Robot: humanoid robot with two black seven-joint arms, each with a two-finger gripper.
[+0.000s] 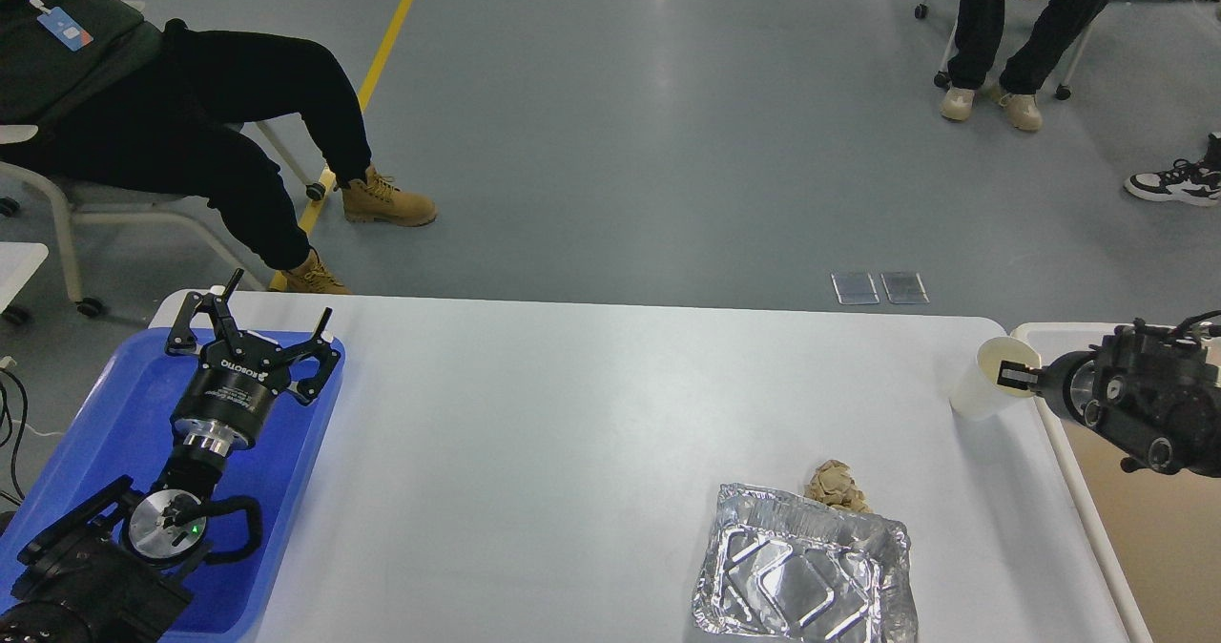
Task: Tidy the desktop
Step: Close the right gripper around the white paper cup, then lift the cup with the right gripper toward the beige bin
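Observation:
The white desktop [572, 452] fills the lower view. A cream paper cup [975, 387] stands tilted at its far right edge. My right gripper [1013, 374] comes in from the right and is shut on the cup's rim. A crumpled foil tray [801, 581] lies near the front edge, with a crumpled brown paper ball [836, 486] touching its far side. My left gripper [272, 304] is open and empty, hovering over the blue tray [95, 424] at the left.
A beige white-rimmed bin [1083, 476] stands just off the desktop's right edge, under my right arm. People sit on chairs beyond the table at far left [191, 118] and far right [1021, 13].

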